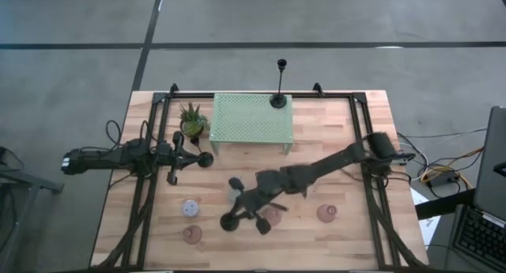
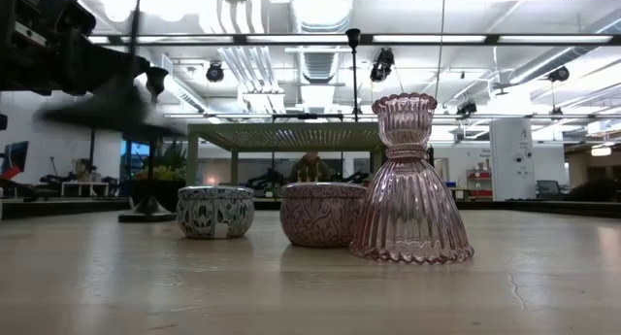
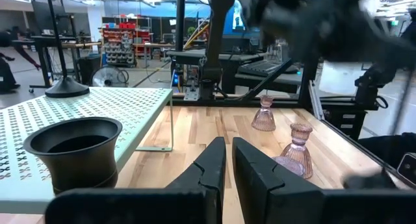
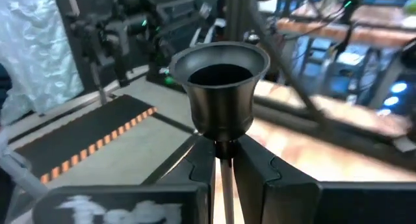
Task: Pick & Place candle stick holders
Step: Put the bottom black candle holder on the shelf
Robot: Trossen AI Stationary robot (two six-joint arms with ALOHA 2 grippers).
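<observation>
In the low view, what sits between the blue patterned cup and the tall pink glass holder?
A short pink patterned cup, seen in the low view.

two arms. one green shelf at 12 o'clock, one plant at 10. three black candlesticks plainly seen. six short holders toward 6 o'clock: four pink, two blue-white.
</observation>
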